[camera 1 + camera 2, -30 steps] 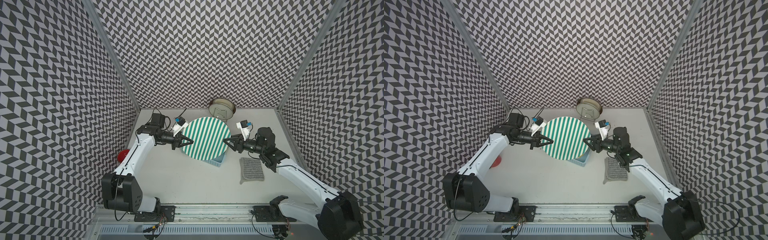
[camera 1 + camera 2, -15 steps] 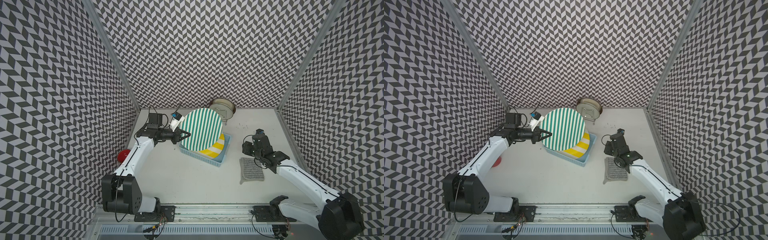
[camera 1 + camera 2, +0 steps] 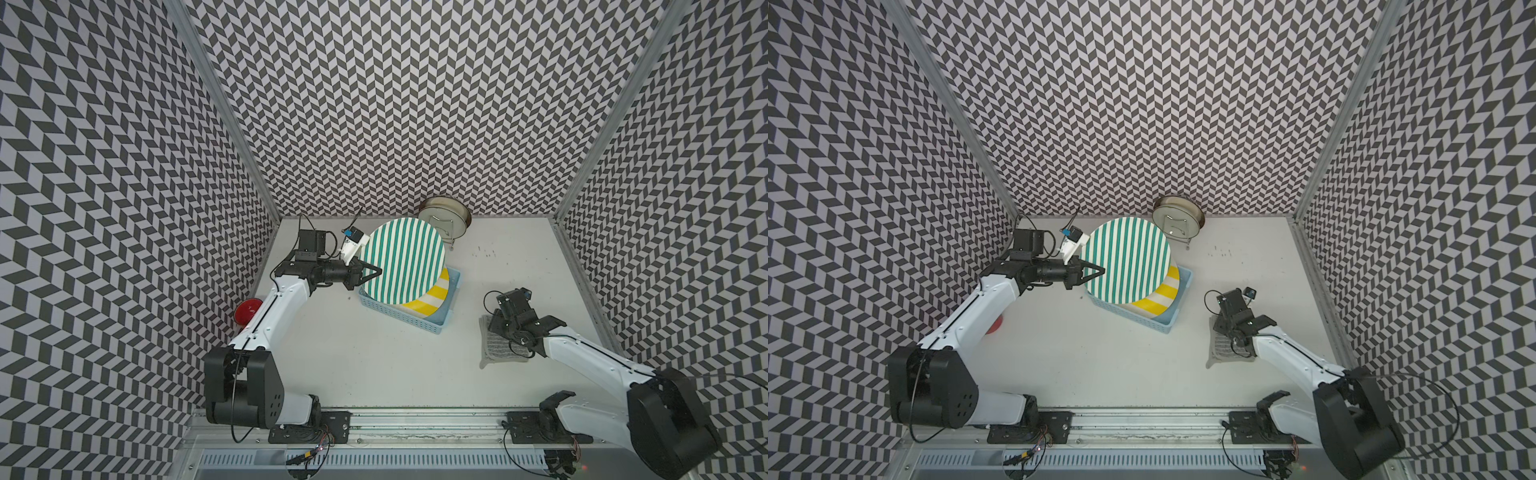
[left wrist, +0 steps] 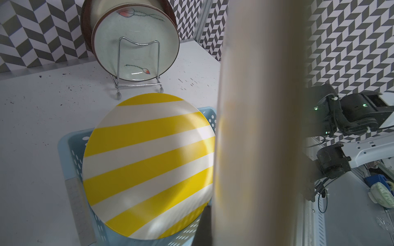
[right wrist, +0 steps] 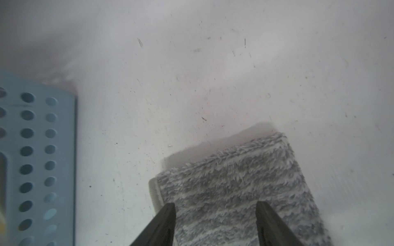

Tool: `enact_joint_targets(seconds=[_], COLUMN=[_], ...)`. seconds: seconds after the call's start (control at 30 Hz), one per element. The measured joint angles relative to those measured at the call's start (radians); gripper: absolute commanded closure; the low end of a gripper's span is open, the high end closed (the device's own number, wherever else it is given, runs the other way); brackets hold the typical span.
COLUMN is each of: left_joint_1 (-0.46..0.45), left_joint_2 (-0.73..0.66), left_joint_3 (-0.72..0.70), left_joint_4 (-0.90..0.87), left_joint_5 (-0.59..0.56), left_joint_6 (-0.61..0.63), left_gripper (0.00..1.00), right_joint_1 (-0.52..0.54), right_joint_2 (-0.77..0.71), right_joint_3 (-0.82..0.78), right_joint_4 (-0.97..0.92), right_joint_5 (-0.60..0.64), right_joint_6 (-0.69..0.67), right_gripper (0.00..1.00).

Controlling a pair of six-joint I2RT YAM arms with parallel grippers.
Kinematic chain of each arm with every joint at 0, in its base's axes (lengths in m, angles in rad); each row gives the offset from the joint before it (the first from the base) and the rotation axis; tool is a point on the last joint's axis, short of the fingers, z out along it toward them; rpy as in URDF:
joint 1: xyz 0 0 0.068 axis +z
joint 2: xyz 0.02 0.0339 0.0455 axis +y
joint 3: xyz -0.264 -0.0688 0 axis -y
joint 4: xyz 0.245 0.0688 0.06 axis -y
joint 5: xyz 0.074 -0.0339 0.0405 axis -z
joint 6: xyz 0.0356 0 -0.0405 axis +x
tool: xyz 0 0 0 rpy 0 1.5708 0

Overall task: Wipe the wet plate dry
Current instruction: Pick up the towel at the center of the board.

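Note:
A green-and-white striped plate (image 3: 405,259) (image 3: 1129,259) stands on edge in the air above the blue basket. My left gripper (image 3: 374,272) (image 3: 1098,270) is shut on its left rim. In the left wrist view the plate (image 4: 260,127) is a blurred beige band, with one dark finger (image 4: 205,225) beside it. A folded grey cloth (image 3: 494,349) (image 5: 234,181) lies flat on the table at the right. My right gripper (image 5: 215,213) hangs open just over the cloth's far end, with nothing between its fingers.
A blue perforated basket (image 3: 444,320) (image 4: 70,144) holds a yellow-striped plate (image 3: 432,297) (image 4: 149,159). A flowered plate (image 3: 444,212) (image 4: 136,42) leans in a wire stand at the back wall. A red object (image 3: 248,309) lies by the left wall.
My right gripper has let go of the plate's right rim, swung right and down over the cloth, and opened wider. The left gripper has shifted the plate, uncovering the yellow-striped one.

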Motion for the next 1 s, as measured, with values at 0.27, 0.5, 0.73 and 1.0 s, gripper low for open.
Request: enact_joint_targets(seconds=[0.27, 0.5, 0.73, 1.0], left_joint_1=[0.000, 0.000, 0.000, 0.000], left_joint_2=[0.000, 0.000, 0.000, 0.000], left_joint_3=[0.000, 0.000, 0.000, -0.024], left_joint_4=[0.005, 0.005, 0.005, 0.028], left_joint_5=[0.000, 0.000, 0.000, 0.000], left_joint_6=[-0.002, -0.003, -0.003, -0.020], left_gripper=[1.00, 1.00, 1.00, 1.00], right_joint_1=[0.002, 0.001, 0.001, 0.002], right_joint_2=[0.085, 0.118, 0.119, -0.198], right_joint_3=[-0.003, 0.003, 0.002, 0.015], right_joint_4=[0.069, 0.098, 0.122, 0.162], right_joint_5=[-0.010, 0.002, -0.021, -0.182], right_joint_6=[0.001, -0.008, -0.020, -0.182], right_gripper=[0.36, 0.77, 1.00, 1.00])
